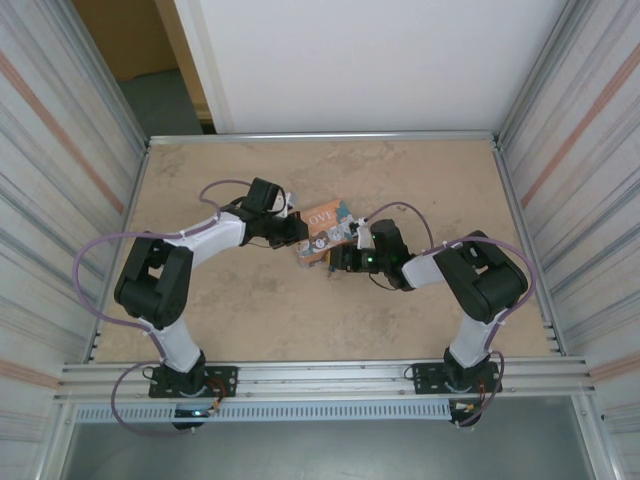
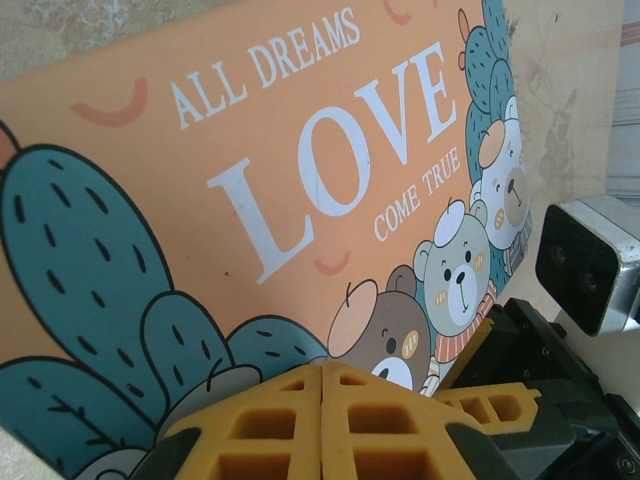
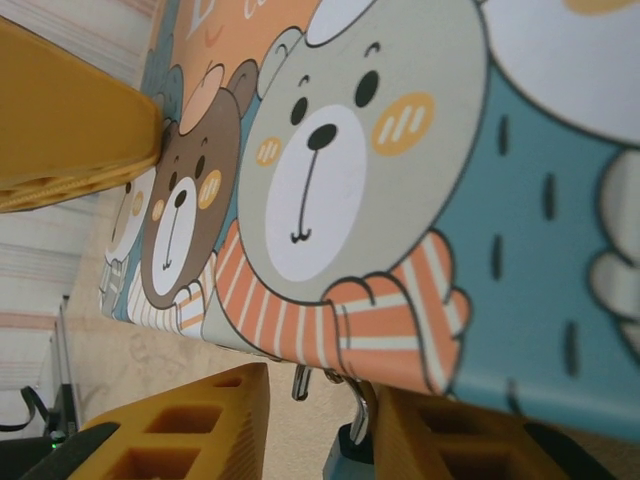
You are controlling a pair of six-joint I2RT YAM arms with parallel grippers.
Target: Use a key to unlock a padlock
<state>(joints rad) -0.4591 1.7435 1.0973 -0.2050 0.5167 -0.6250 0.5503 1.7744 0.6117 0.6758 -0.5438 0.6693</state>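
Tan surface (image 1: 300,330) carries the orange "LOVE" tin (image 2: 300,150) at its middle, with both arms converging on it. Left gripper (image 2: 321,375) sits at the tin's cactus end, its fingers clenched flush together. Right gripper (image 3: 322,390) is at the bear end, with fingers released and standing apart. The padlock (image 3: 355,430) lies between them just beside the tin's edge, with its silvery shackle and a sliver of blue body visible.
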